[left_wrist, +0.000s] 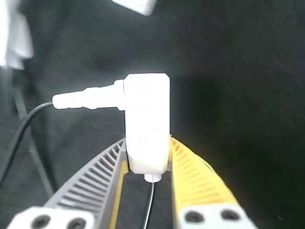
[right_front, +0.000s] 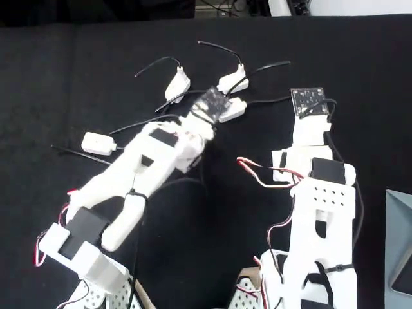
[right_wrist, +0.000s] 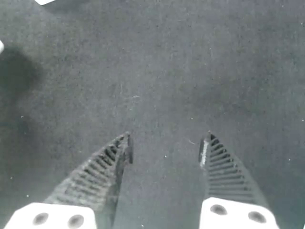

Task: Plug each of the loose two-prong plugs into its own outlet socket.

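The plug [left_wrist: 147, 109] you are working is clamped in your left hand [left_wrist: 147, 145]. Its white body is pinched low between the grey finger [left_wrist: 95, 176] and the yellow finger [left_wrist: 190, 171]. The stiff cable collar [left_wrist: 86, 99] juts out sideways above the pads, and the cord [left_wrist: 24, 124] trails off it. That low grip looks chosen to leave the upper body and collar free, so you can turn the piece and push it home without the fingers fouling a socket. The prongs are hidden, so you cannot tell which way they face. In the high view your left arm [right_front: 148, 167] is stretched diagonally across the black counter [right_front: 77, 64], with its wrist over the cluster of white pieces. One connector [right_front: 177, 84] and a second connector [right_front: 233, 80] lie just beyond it, and a lone connector [right_front: 96, 143] rests beside the forearm. Which of these are sockets cannot be made out. Your right hand [right_wrist: 164, 143] is released, its fingers spread with nothing between them, hovering over bare counter. The right arm [right_front: 322, 187] runs straight up its own side, apart from the cluster, probably parked out of the way or waiting to steady a socket.
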Robot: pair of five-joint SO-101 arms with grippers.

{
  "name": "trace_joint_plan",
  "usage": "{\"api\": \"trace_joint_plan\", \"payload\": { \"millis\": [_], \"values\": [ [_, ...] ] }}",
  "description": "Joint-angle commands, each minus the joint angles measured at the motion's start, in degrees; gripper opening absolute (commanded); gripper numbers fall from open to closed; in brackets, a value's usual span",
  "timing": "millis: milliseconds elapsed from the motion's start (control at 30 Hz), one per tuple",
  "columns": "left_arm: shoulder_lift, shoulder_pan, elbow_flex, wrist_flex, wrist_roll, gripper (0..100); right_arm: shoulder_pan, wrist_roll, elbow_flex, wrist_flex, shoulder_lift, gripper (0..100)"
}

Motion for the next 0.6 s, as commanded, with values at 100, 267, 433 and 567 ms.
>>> {"api": "trace_joint_plan", "payload": {
  "millis": [100,267,433,567],
  "values": [
    [-0.4,-3.0,-11.0,-0.8,0.4,3,0.8,0.3,-0.3,-1.1,-1.5,22.6],
    [6.2,-3.5,-19.2,-0.6,0.4,3,0.8,0.3,-0.3,-1.0,-1.5,22.6],
    [16.3,-4.1,-29.2,-0.4,4.0,3,0.7,0.3,-0.3,-0.8,-1.5,22.6],
    [22.2,-5.5,-36.2,1.1,9.5,16,0.5,0.3,-0.2,-0.7,-1.5,22.6]
  ]
}}
